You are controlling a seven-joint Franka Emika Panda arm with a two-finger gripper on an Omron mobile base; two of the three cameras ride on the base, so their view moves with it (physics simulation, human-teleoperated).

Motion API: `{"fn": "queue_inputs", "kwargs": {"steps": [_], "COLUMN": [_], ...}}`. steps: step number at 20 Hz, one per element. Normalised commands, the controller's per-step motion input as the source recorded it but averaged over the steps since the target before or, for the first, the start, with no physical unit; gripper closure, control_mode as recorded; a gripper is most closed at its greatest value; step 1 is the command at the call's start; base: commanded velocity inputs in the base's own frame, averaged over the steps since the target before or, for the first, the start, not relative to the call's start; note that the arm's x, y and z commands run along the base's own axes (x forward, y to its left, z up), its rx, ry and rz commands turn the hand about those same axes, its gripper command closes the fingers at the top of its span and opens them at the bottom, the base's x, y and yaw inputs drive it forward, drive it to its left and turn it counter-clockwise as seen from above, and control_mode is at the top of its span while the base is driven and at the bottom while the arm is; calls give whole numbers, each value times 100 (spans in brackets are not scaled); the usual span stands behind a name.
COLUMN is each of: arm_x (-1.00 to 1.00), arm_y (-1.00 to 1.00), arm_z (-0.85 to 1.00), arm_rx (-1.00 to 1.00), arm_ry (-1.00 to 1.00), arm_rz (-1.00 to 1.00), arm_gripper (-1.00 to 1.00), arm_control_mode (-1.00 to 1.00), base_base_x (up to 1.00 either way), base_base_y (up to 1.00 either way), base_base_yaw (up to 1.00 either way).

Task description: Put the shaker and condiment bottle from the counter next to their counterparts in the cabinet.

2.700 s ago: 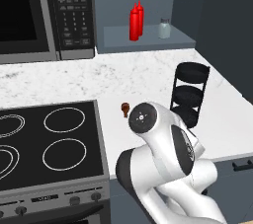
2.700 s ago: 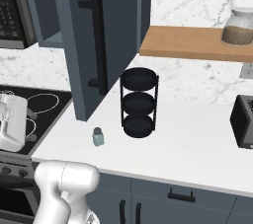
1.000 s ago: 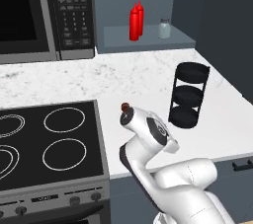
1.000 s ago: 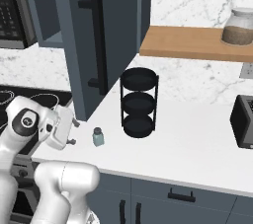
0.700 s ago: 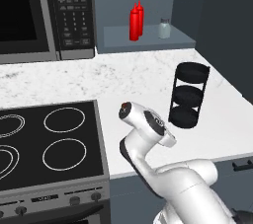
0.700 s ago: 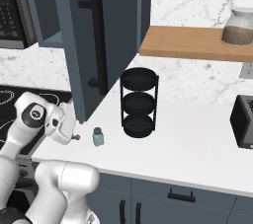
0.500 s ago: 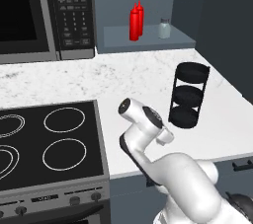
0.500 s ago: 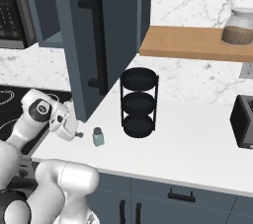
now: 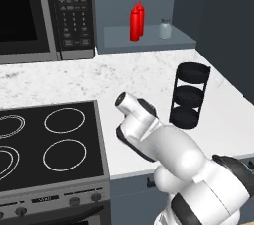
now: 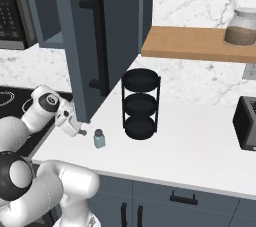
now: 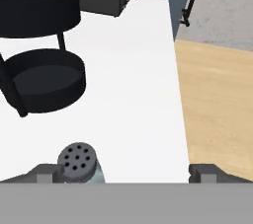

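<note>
The hand is spread as wide as it goes and holds nothing. Its two small dark tips show low in the hand view, well apart. The shaker stands just beside one tip, near the front edge of the bench. It is a small, glassy, pale grey-green piece with a round grey cap pierced by a ring of holes. It stands upright, its long axis vertical and its cap pointing up. In the right base view the shaker is close by the hand and apart from it.

The bench is smooth and white, with a straight edge. A black rack of three round trays on thin posts stands near the shaker. To the robot's left lies a flat black stovetop with four thin rings.

Farther back, in the recess of the dark blue-grey cabinet, two slim red bottles with cone nozzles stand upright and close together. Another pale shaker stands beside them. A black microwave with a keypad hangs to the left.
</note>
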Motion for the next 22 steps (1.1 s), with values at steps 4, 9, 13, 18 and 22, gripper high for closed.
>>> {"fn": "queue_inputs", "kwargs": {"steps": [4, 9, 13, 18, 22], "arm_x": [0, 1, 4, 4, 4], "arm_y": [0, -2, -2, -2, -9], "arm_z": [-31, -24, -15, -13, -7], "arm_rx": [0, 0, 0, 0, 0], "arm_ry": [2, 0, 0, 2, 6], "arm_rz": [-1, -2, -2, -2, -1], "arm_gripper": [-100, -100, -100, -100, -100], "arm_control_mode": [-100, -100, -100, -100, -100], "base_base_x": [0, 0, 0, 0, 0], "base_base_y": [0, 0, 0, 0, 0], "base_base_yaw": [0, 0, 0, 0, 0]}}
